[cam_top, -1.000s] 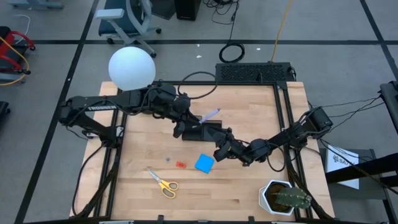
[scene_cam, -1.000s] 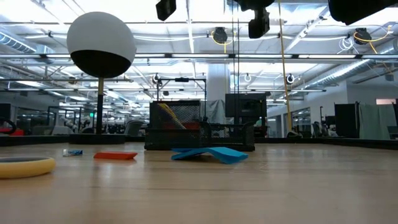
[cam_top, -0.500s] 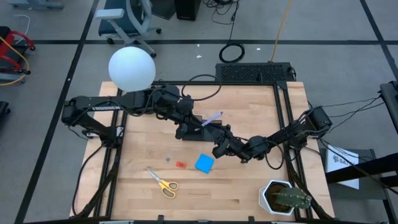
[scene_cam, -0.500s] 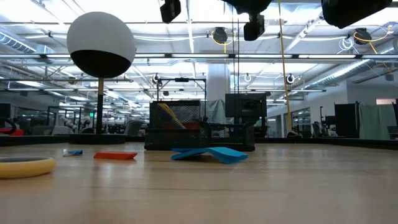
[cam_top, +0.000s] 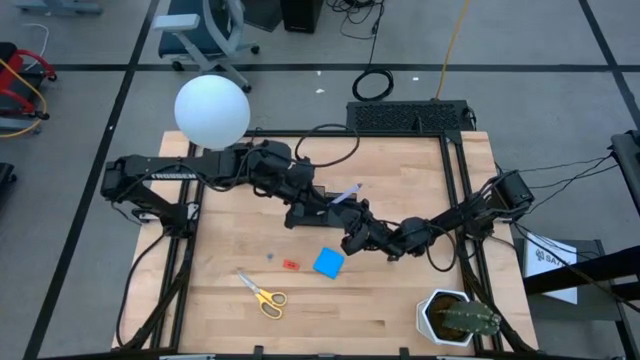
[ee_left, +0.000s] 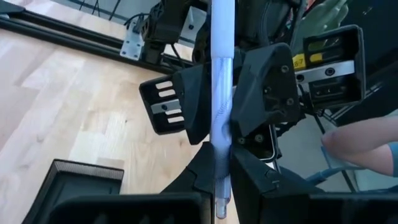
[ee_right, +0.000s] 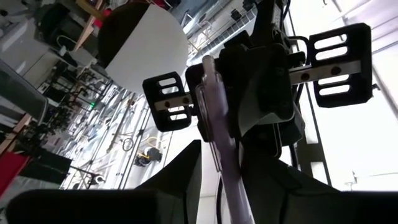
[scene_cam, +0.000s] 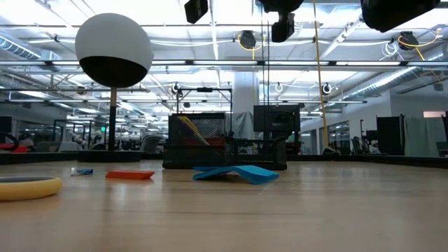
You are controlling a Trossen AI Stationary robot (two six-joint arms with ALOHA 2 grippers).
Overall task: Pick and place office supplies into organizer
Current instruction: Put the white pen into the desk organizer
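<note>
A pale lilac pen (cam_top: 346, 192) is lifted above the black organizer (cam_top: 322, 214), which stands mid-table and shows in the low view (scene_cam: 203, 140) with a yellow pen inside. My left gripper (cam_top: 312, 203) comes from the left and my right gripper (cam_top: 355, 222) from the right, only the left one shut on this pen. On the near part of the table lie the blue pad (cam_top: 328, 263), the red piece (cam_top: 290, 264), the blue pin (cam_top: 269, 256) and the yellow-handled scissors (cam_top: 262, 293). My left gripper pinches the pen's lower part (ee_left: 220, 180) between its two fingers, with the pen running lengthwise out past the fingertips. The pen is clear of the organizer and the table. My right gripper surrounds the same pen farther along its shaft (ee_left: 221, 121) with its two part-open fingers, which lie across it, coming from the table's right. Its own wrist view shows the pen (ee_right: 227, 168) rising between the fingers.
The white globe lamp (cam_top: 212, 110) stands at the far left corner. The potted cactus (cam_top: 458, 318) sits at the near right corner. A person's hand (ee_left: 364, 134) shows beyond the table. Bare wood lies along the near edge and at the left.
My left gripper has carried the pen toward the table's right, closer to my right gripper, which has stayed almost in place near the organizer. The pen now sits between both grippers. The things on the table have kept still.
</note>
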